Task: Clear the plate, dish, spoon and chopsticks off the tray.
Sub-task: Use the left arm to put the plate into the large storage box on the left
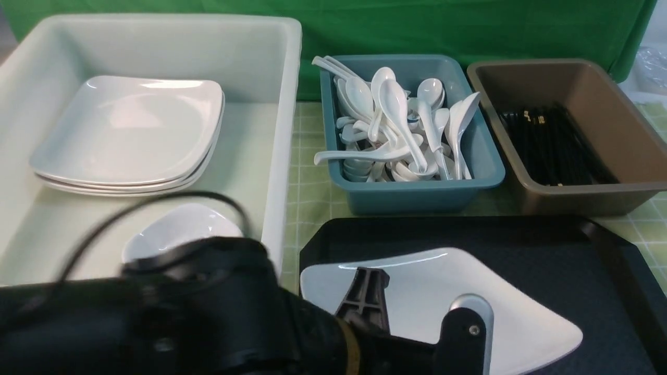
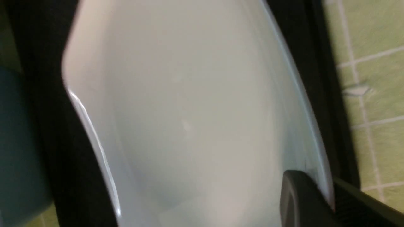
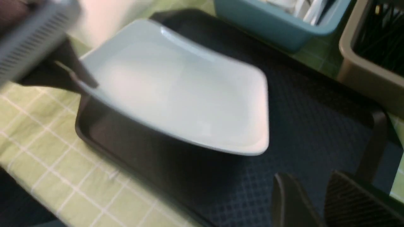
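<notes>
The white square plate (image 1: 432,291) sits tilted over the black tray (image 1: 547,260), its left side raised. My left gripper (image 1: 365,284) is shut on the plate's rim; in the left wrist view the rim of the plate (image 2: 195,119) is pinched between the two fingers of that gripper (image 2: 329,201). The right wrist view shows the plate (image 3: 183,91) lifted above the tray (image 3: 315,126), with the left gripper (image 3: 75,78) at its edge. My right gripper (image 3: 311,179) hangs open and empty over the tray floor. A small white dish (image 1: 177,229) lies in the white tub.
The white tub (image 1: 281,104) at left holds a stack of square plates (image 1: 130,130). Behind the tray, a teal tub (image 1: 417,195) holds several white spoons (image 1: 396,120). A brown tub (image 1: 573,200) holds black chopsticks (image 1: 552,140). A green checked cloth covers the table.
</notes>
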Motion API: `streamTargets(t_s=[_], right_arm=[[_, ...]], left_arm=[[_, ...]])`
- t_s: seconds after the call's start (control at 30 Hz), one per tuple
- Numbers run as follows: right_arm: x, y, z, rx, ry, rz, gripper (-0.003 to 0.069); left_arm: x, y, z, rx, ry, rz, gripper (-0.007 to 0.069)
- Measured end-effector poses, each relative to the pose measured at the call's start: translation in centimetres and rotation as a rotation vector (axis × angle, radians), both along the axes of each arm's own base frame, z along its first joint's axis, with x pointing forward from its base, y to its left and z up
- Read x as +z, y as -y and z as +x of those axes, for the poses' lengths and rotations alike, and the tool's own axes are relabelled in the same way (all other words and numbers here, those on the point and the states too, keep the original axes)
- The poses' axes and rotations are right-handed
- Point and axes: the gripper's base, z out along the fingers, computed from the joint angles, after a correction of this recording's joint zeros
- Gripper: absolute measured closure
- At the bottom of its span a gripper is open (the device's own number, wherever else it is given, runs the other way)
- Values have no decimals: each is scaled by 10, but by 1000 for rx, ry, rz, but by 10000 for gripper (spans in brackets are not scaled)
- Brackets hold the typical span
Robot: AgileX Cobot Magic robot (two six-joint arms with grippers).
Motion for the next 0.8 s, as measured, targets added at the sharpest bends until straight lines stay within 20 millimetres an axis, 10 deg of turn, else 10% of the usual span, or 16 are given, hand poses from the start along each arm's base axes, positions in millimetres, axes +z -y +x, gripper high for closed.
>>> streamTargets(t_s=[0.27,0.5,0.8], right_arm=[[5,6,8,-129,60,44,448],[7,10,11,-186,84,50,617],[18,-1,15,-150,161,168,634]], left_arm=[[49,-26,-17,24,6,-194,595],[92,-36,-20,24,90,-347,595],[141,-70,43,332,315,-390,594]])
